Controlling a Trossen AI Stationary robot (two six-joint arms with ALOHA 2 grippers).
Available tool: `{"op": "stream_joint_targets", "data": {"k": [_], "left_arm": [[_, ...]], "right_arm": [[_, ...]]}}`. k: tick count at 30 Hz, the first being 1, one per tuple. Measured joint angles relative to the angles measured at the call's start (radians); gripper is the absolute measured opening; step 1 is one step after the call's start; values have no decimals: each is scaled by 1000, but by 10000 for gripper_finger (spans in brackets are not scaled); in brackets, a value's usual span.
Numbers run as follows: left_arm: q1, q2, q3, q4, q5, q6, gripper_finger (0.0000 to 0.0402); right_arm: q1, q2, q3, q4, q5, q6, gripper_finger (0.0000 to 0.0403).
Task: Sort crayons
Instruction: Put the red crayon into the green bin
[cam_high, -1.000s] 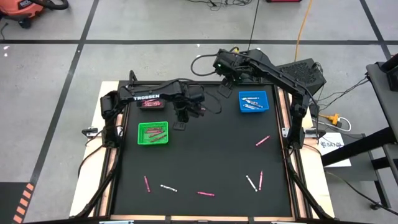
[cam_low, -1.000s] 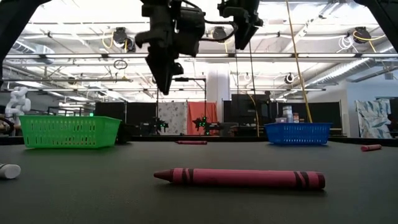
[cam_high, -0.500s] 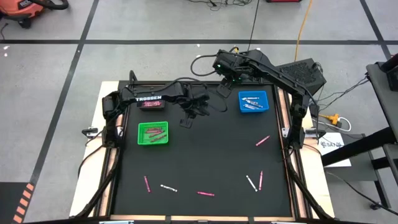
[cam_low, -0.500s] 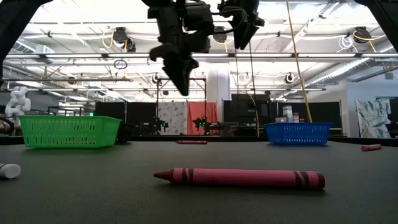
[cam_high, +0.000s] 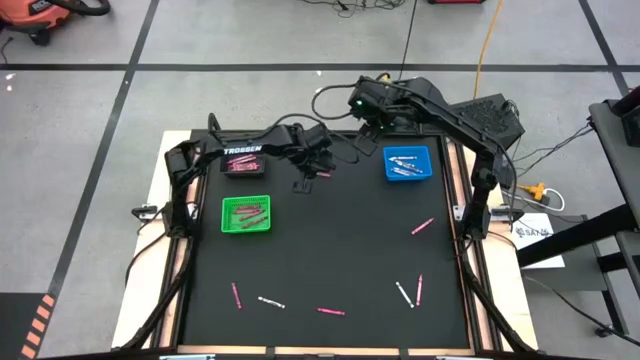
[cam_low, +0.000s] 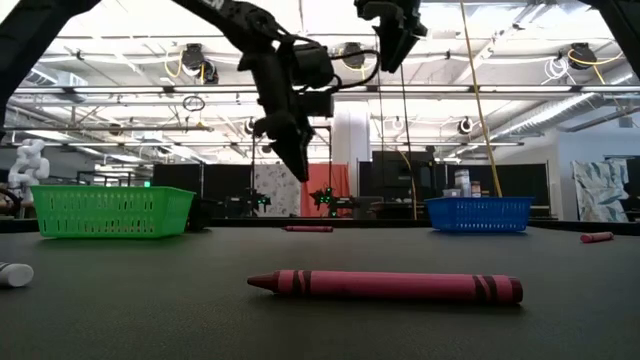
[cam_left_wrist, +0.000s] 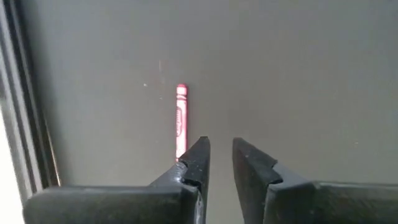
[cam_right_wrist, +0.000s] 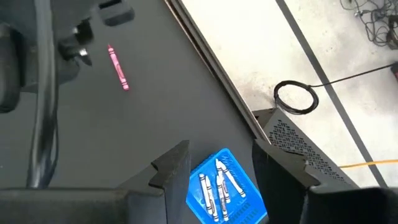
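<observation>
Pink and white crayons lie loose on the black mat. One pink crayon (cam_left_wrist: 181, 121) lies flat near the far edge, just ahead of my left gripper (cam_left_wrist: 221, 155). It also shows in the right wrist view (cam_right_wrist: 118, 67) and the low view (cam_low: 307, 228). My left gripper (cam_high: 305, 182) hangs above the mat, empty, with a narrow gap between its fingers. My right gripper (cam_right_wrist: 214, 162) is wide open and empty, high above the blue tray (cam_high: 407, 150) that holds white crayons (cam_right_wrist: 217, 183). The green tray (cam_high: 245, 200) holds pink crayons.
More crayons lie on the near half of the mat: pink ones (cam_high: 422, 226) (cam_high: 331, 311) (cam_high: 236, 295) and white ones (cam_high: 404, 294) (cam_high: 271, 300). A raised wooden frame (cam_high: 460, 200) edges the mat. A black perforated box (cam_high: 485, 115) stands beyond the far right corner.
My left gripper has swung away from the green tray, toward the table's right and far edges, and now hangs over the pink crayon near the far edge. It carries nothing in any frame.
</observation>
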Motion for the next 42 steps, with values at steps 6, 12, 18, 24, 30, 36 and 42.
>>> {"op": "stream_joint_targets", "data": {"k": [6,12,18,24,30,36,42], "left_arm": [[33,27,-21,53,-2,62,64],[58,46,-50,90,24,75,64],[68,91,-48,115,36,77,64],[90,123,-48,114,35,93,64],[98,141,-48,124,32,107,63],[97,144,-48,132,30,126,64],[98,149,-48,130,27,120,63]], "right_arm": [[-4,-23,0,0,1,4,157],[-4,-32,0,0,1,8,157],[-4,-31,0,0,1,8,157],[-4,-31,0,0,1,8,157],[-4,-31,0,0,1,8,157],[-4,-31,0,0,1,8,157],[-4,-31,0,0,1,8,157]]}}
